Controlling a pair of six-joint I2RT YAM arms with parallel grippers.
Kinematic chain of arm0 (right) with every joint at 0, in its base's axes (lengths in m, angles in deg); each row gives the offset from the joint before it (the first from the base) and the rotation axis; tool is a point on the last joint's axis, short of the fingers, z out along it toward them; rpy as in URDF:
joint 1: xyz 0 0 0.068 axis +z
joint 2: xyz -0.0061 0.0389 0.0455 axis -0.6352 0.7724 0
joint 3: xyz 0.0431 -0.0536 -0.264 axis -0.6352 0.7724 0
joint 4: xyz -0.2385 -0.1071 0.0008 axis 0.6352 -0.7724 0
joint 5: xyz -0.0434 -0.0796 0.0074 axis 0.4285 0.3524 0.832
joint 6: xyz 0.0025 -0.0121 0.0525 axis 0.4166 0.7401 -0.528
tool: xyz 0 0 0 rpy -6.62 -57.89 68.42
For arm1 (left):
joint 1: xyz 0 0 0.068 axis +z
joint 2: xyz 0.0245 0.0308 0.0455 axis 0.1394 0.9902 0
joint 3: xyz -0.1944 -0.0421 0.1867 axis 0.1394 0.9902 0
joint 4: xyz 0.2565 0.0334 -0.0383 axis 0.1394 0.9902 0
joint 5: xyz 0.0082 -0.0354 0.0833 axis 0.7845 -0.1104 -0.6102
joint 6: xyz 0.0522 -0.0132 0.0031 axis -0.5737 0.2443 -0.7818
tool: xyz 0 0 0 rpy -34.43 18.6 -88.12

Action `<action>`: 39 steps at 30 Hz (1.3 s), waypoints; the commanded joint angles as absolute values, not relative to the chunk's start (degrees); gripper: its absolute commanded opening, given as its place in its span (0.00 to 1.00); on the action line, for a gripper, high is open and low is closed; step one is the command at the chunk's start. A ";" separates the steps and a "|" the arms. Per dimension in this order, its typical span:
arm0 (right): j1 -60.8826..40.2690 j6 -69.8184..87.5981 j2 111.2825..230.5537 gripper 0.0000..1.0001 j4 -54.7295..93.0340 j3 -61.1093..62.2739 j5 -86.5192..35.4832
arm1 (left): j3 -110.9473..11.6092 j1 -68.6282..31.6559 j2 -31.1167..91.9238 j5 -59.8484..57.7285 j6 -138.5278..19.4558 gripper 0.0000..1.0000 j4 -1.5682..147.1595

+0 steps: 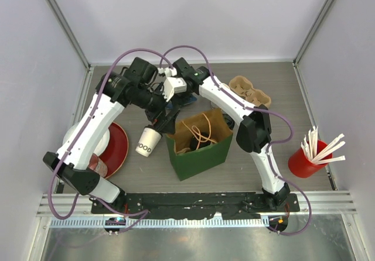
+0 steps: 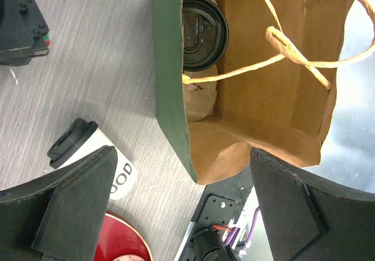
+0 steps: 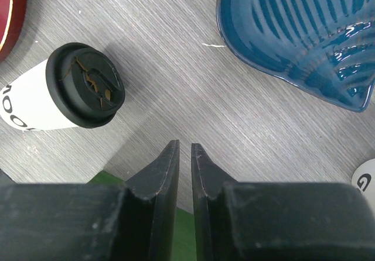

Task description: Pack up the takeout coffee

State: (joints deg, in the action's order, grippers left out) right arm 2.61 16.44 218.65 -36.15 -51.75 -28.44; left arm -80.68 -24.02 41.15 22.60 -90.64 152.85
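We are working over the grey table (image 1: 252, 167), where the green paper bag (image 1: 202, 153) is standing open near the middle, its twine handles drooping inside. Both arms are meeting over the far side of the bag. Our left gripper (image 2: 181, 155) is hanging above the bag's left wall, jaws spread wide and holding nothing. Our right gripper (image 3: 184, 147) is pointing down at bare table with its fingers drawn almost together, also empty. One takeout coffee (image 2: 202, 33) is already sitting in the bag, black lid up, against the far wall. The second cup (image 1: 146, 142) is waiting outside, just left of the bag, apparently lying on its side. We are judging the packing half done, with fetching the second cup as the step in hand. Next, we are expecting the left gripper to need to shift left, settle around that cup's body and close. It should then lift the cup over the bag's rim and lower it beside the first.
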 commanded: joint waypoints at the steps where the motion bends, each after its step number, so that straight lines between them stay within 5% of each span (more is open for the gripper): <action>1: 2.49 15.88 213.59 0.20 -32.99 -50.96 -27.90 | -84.89 -24.33 38.93 19.34 -87.55 1.00 155.32; 7: 1.96 14.13 211.57 0.27 -32.02 -51.22 -25.09 | -81.85 -21.61 34.73 11.35 -85.36 1.00 152.51; 17: -1.55 11.92 205.42 0.59 -28.16 -45.52 -21.74 | -62.07 -10.18 34.96 -3.95 -81.24 1.00 144.53; 27: -1.90 13.42 201.38 0.63 -25.61 -37.78 -18.58 | -50.89 -14.66 40.68 -11.16 -73.67 1.00 130.02; 39: -2.69 13.42 198.03 0.64 -22.79 -32.59 -18.14 | -40.44 -16.77 39.90 -6.25 -66.28 1.00 120.16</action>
